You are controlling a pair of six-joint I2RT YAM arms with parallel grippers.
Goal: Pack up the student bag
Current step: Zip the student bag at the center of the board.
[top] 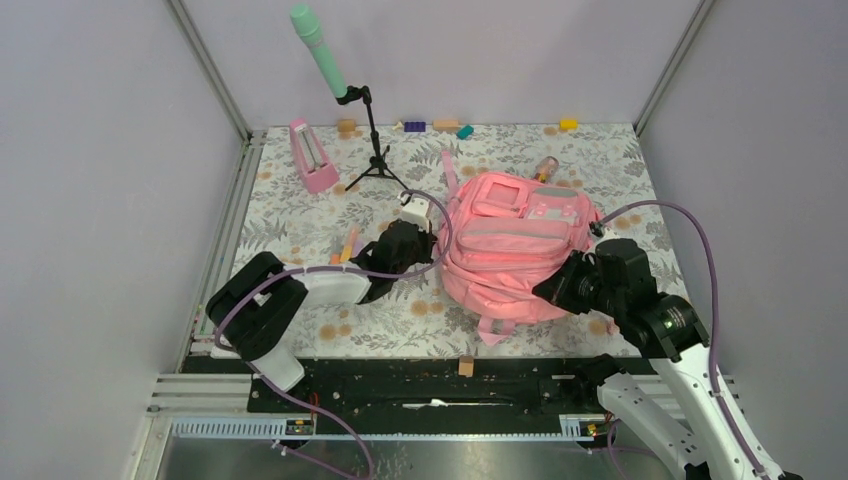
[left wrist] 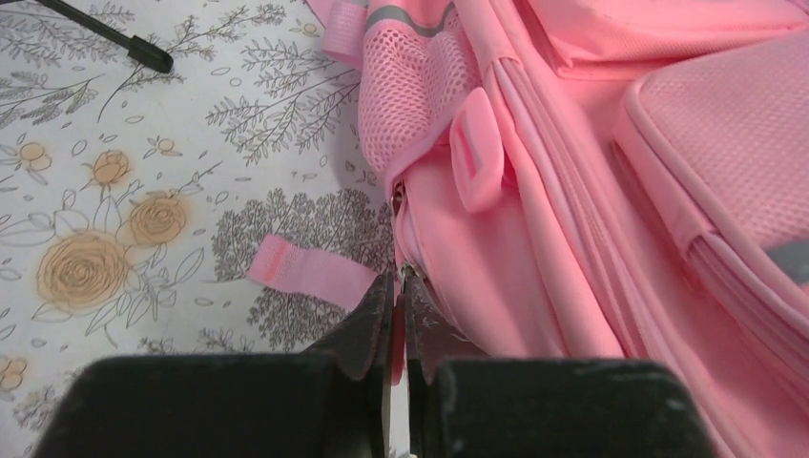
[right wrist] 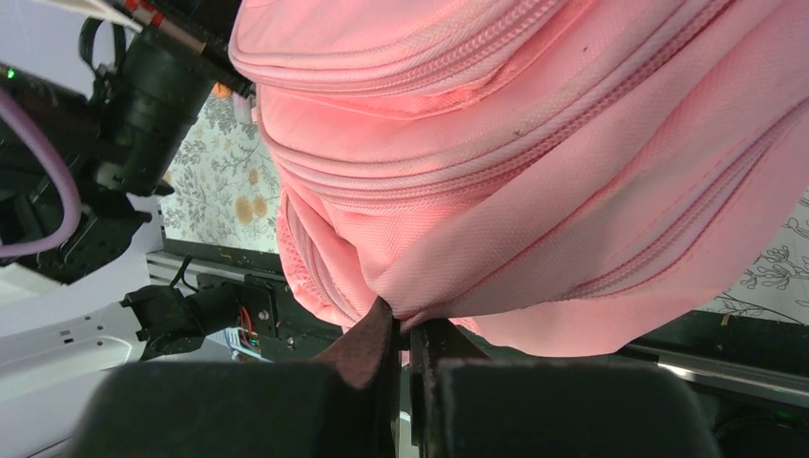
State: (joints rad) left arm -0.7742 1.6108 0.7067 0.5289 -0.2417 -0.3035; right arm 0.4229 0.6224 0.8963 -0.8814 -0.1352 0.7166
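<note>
The bag [top: 505,250] lay in the middle of the flowered cloth [top: 300,220], front pockets up, with one arm at each side of it. The left gripper [left wrist: 398,286] was at the bag's left side, its jaws pressed together on a thin metal tab that looked like the zip pull [left wrist: 404,275], where the zip line ran down beside the mesh pocket [left wrist: 405,91]. The right gripper [right wrist: 403,320] was at the bag's lower right corner, jaws pinched tight on a fold of pink fabric and lifting it a little off the cloth. Nothing showed the bag open, and some pencils [top: 348,245] lay loose on the cloth just beside the left arm, so the step in hand was most likely opening the main zip before any packing. The next move would call for the left gripper to draw the pull along the zip track, following its curve, while the right held the fabric taut so the slider ran rather than dragging the whole bag.
</note>
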